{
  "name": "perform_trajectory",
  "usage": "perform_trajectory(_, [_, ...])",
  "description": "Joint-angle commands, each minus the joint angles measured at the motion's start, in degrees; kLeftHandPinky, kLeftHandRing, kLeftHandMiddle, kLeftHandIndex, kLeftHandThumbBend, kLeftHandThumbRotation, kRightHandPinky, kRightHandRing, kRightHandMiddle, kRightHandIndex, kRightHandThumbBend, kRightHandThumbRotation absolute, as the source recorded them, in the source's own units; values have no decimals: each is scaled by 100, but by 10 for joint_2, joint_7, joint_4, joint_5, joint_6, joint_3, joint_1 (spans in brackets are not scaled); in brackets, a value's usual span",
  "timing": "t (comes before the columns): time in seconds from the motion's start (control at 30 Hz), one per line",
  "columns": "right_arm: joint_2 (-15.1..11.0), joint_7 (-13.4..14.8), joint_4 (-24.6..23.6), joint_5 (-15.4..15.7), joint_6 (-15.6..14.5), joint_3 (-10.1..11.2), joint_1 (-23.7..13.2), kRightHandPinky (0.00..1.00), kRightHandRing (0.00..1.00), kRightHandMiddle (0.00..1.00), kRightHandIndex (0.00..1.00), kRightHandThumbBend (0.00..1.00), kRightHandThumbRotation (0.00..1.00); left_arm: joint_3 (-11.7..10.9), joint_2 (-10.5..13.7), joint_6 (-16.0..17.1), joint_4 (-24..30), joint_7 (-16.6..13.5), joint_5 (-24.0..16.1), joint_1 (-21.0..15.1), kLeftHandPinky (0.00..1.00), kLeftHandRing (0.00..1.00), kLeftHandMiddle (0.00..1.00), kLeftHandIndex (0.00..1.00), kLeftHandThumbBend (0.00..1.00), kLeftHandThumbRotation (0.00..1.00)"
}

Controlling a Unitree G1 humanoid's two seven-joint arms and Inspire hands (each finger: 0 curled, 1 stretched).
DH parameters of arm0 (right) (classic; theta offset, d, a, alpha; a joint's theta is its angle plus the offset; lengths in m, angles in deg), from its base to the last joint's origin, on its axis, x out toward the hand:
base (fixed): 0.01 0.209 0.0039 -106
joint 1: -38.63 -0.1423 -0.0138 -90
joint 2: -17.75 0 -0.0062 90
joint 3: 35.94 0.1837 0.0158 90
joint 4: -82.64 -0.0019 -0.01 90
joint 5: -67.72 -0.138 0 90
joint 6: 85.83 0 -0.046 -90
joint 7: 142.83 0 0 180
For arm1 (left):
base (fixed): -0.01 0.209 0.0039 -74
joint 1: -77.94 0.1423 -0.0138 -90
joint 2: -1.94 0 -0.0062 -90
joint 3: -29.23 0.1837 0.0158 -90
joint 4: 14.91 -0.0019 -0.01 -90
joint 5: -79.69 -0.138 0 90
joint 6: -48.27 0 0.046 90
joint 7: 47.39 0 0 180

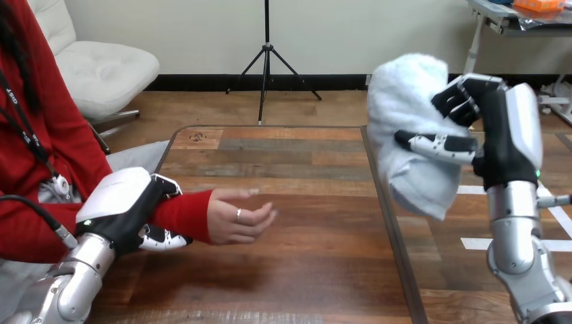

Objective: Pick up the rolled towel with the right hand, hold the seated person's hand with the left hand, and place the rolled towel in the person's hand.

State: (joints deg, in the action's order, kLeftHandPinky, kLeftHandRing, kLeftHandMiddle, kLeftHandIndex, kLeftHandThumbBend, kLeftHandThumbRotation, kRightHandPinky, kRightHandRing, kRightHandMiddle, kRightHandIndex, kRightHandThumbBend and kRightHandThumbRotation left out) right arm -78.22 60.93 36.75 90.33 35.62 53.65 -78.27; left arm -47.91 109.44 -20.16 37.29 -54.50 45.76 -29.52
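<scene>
Rolled towel (410, 128) is seen raised well above the wooden table (303, 169), over its right edge. It stands roughly upright, with the lower end hanging free. It is clasped by the right hand (504, 138): the thumb (435, 144) is laid across the towel's front, the fingers (465, 101) are curled against its upper right side, and the white roll is pinched between them. The towel is positioned to the left of the palm, on the side toward the person.

Left hand (118, 206) is noted at the table's near left. Its fingers are wrapped over the red-sleeved person's forearm (185, 214) from above, with the thumb closed beneath, so the forearm is gripped just behind the wrist. The person's hand (239, 217) is extended over the tabletop, turned on its side with fingers loosely curled. Whether it touches the wood cannot be told. Towel and person's hand are seen well apart, with bare table between.
</scene>
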Motion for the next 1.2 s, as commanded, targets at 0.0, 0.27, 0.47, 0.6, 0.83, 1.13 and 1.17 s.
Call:
perform_trajectory(0.0, [8, 11, 9, -8, 22, 0, -48, 32, 37, 39, 37, 81, 0, -28, -10, 31, 57, -31, 29, -30, 26, 31, 37, 41, 52, 0])
perform_trajectory(0.27, [14, 23, 47, -3, 43, -5, -62, 33, 37, 39, 38, 81, 0, -35, -10, 22, 73, -29, 32, -27, 25, 30, 37, 40, 51, 0])
perform_trajectory(0.47, [19, 29, 71, -3, 52, -7, -70, 32, 37, 39, 38, 82, 0, -40, -11, 23, 81, -28, 34, -27, 24, 29, 37, 40, 51, 0])
perform_trajectory(0.6, [22, 31, 87, -3, 58, -10, -76, 32, 36, 39, 38, 80, 0, -43, -11, 22, 88, -25, 37, -26, 24, 29, 36, 40, 52, 0])
perform_trajectory(0.83, [29, 31, 106, -4, 62, -16, -83, 30, 35, 39, 38, 79, 0, -46, -12, 23, 96, -22, 41, -25, 23, 28, 36, 40, 52, 0])
perform_trajectory(1.13, [37, 40, 135, 1, 74, -23, -94, 31, 35, 39, 38, 77, 0, -46, -15, 25, 102, -23, 45, -25, 22, 27, 35, 39, 52, 0])
perform_trajectory(1.17, [38, 42, 137, 2, 75, -24, -94, 31, 35, 38, 38, 77, 0, -46, -15, 24, 102, -22, 45, -25, 22, 28, 35, 39, 52, 0])
